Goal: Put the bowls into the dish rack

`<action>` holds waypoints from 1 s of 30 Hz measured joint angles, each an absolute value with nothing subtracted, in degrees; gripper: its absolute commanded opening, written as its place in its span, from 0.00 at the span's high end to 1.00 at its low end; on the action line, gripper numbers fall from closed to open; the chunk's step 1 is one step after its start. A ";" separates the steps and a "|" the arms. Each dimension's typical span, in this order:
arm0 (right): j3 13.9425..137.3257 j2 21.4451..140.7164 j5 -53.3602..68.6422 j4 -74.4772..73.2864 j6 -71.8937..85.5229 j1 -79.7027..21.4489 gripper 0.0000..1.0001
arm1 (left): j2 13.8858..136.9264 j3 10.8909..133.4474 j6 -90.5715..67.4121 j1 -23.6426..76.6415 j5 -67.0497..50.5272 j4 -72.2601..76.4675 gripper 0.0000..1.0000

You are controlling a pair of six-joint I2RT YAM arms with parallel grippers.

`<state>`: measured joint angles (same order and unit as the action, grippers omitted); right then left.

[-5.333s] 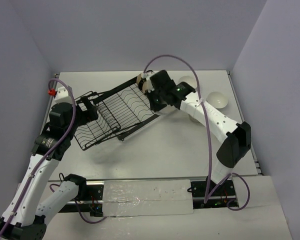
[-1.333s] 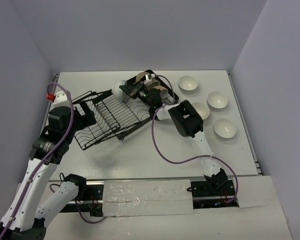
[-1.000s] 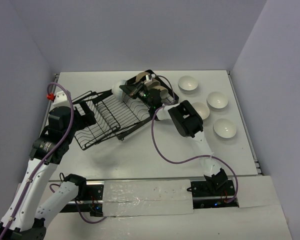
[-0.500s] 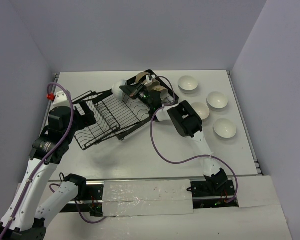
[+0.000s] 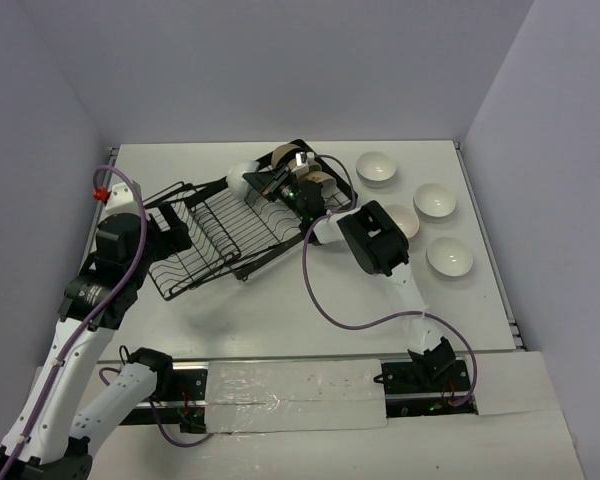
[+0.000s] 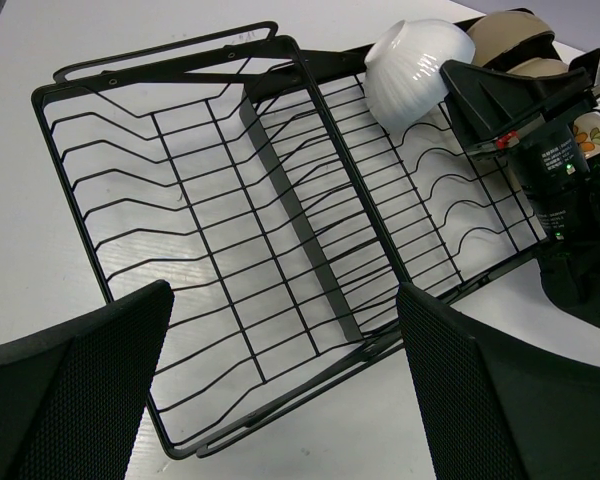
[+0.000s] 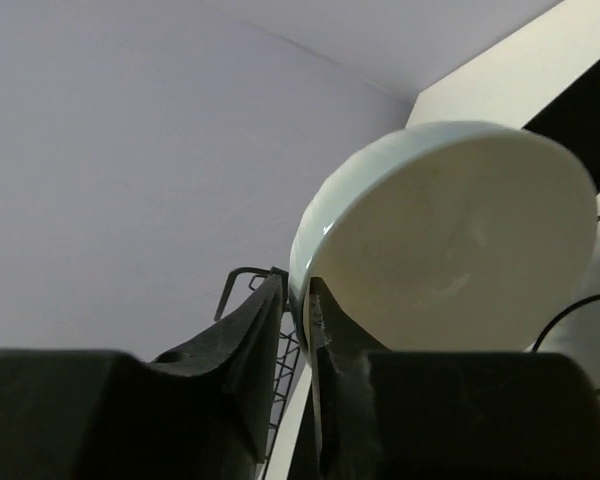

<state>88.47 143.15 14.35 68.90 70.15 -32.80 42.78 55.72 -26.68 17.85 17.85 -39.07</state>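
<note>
The black wire dish rack (image 5: 225,228) lies at an angle on the table and fills the left wrist view (image 6: 280,230). My right gripper (image 5: 267,180) is shut on the rim of a white bowl (image 5: 246,172) and holds it tilted over the rack's far right section. The right wrist view shows that bowl (image 7: 450,250) pinched between my fingers (image 7: 248,335). Tan bowls (image 5: 286,155) and an orange-patterned bowl (image 6: 593,135) stand in the rack behind it. My left gripper (image 5: 175,226) is open and empty above the rack's left end (image 6: 280,400).
Three white bowls sit on the table at the right (image 5: 376,166), (image 5: 436,200), (image 5: 448,258). A further bowl (image 5: 407,222) is partly hidden by my right arm. Purple cables loop over the table. Walls close in the left, back and right.
Since 5.3 s ago my right arm has swung over and now holds a white bowl above the rack. Over the last second it has barely shifted. The left arm has stayed still.
</note>
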 measured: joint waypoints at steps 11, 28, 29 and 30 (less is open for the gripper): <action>87.22 141.93 12.93 65.98 67.83 -32.80 0.57 | 42.46 55.72 -26.70 17.85 17.85 -39.33 0.01; 73.73 121.05 9.43 52.90 54.48 -34.57 0.41 | 41.41 55.72 -26.74 17.85 17.87 -40.21 0.01; 73.14 118.37 9.23 50.43 52.73 -34.65 0.40 | 41.32 55.72 -26.72 17.85 17.87 -40.16 0.01; 72.55 116.01 8.97 48.45 51.31 -34.65 0.39 | 41.32 55.72 -26.72 17.82 17.87 -40.16 0.01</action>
